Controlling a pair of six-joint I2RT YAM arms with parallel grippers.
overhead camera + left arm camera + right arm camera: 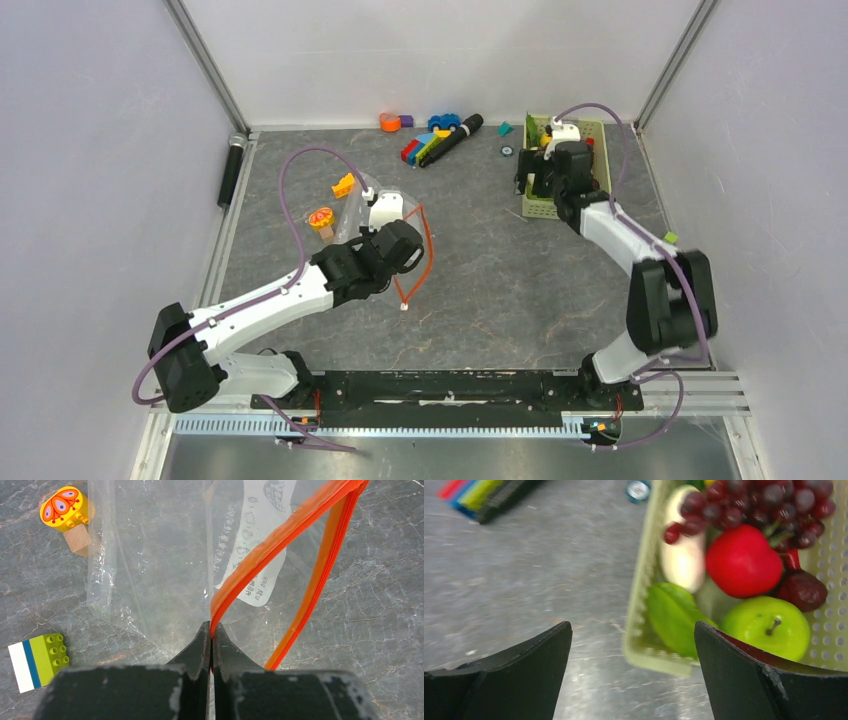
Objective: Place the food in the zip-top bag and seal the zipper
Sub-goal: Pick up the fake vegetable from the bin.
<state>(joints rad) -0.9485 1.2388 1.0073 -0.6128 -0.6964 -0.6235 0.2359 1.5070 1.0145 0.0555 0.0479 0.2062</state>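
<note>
Currently no food is in the zip-top bag (150,555): only the counter (360,605) shows through the clear plastic. The zipper (280,535) stands parted, its two orange strips spread into a loop, so sealing is not begun. All the food in view sits in the pale green basket (639,605) at the far right of the counter, well apart from the bag, which lies left of centre. Contents seen: grape bunch (749,502), red apple (744,560), green apple (769,625), white radish (681,560), a green pointed fruit (671,615) and a dark red fruit (802,590). Judgement: task is at its start; every piece is left to carry over, then the zipper to close. Left jaws: closed tight, pinching one strip of the zipper at the bag's mouth, so the mouth gapes. Right jaws: spread wide and empty, hovering above a corner of the basket, one finger over bare counter, the other over the green apple. They touch nothing as far as the wrist view shows. Two toy blocks, a yellow one (65,509) and a green-blue-white one (37,660), lie just beside the bag; not part of the task.
</note>
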